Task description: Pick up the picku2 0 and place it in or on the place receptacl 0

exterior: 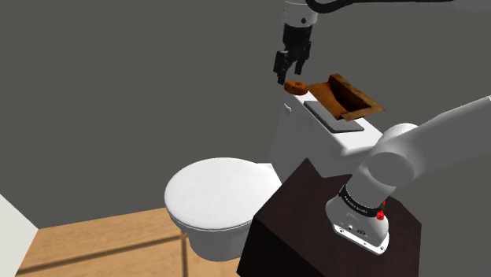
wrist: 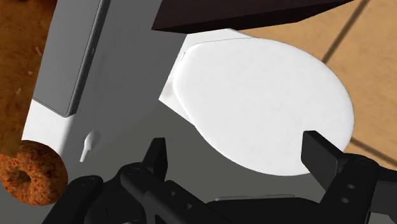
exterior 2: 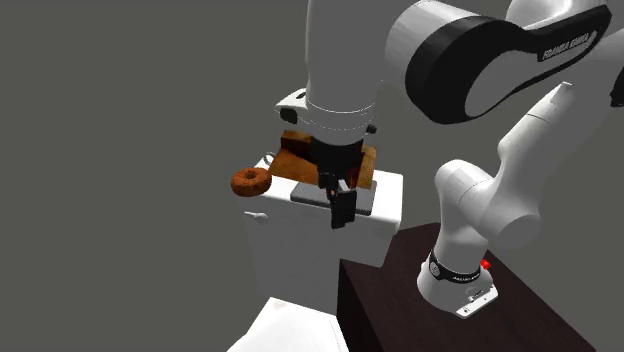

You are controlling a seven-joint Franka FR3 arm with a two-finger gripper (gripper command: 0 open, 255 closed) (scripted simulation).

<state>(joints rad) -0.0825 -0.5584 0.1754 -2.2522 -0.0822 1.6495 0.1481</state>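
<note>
The pincer (exterior: pixel 282 76) is hovering over the white toilet tank (exterior: pixel 315 138) with its fingers (wrist: pixel 156 156) standing well apart and clasping nothing. The brown ring doughnut (exterior: pixel 297 86) is lying on the tank's top, close to its far end. The brown open box (exterior: pixel 346 94), probably the receptacle, is resting further along the same top, beside a flat grey slab (exterior: pixel 334 118).

The main risk, as I am judging it, is coming from that edge. If the pincer is descending off-centre, one finger may be landing on the ring and nudging it over the rim, down toward the floor. Closing from here would be catching only air.

In the shoulder view the doughnut is sitting at about five o'clock from the pincer, just below it. In the second exterior view the doughnut (exterior 2: pixel 250 182) is lying at about ten o'clock from the pincer (exterior 2: pixel 340 210). In the wrist view the doughnut (wrist: pixel 32 172) is lying outside the gap, beyond one finger, not between the two.
</note>
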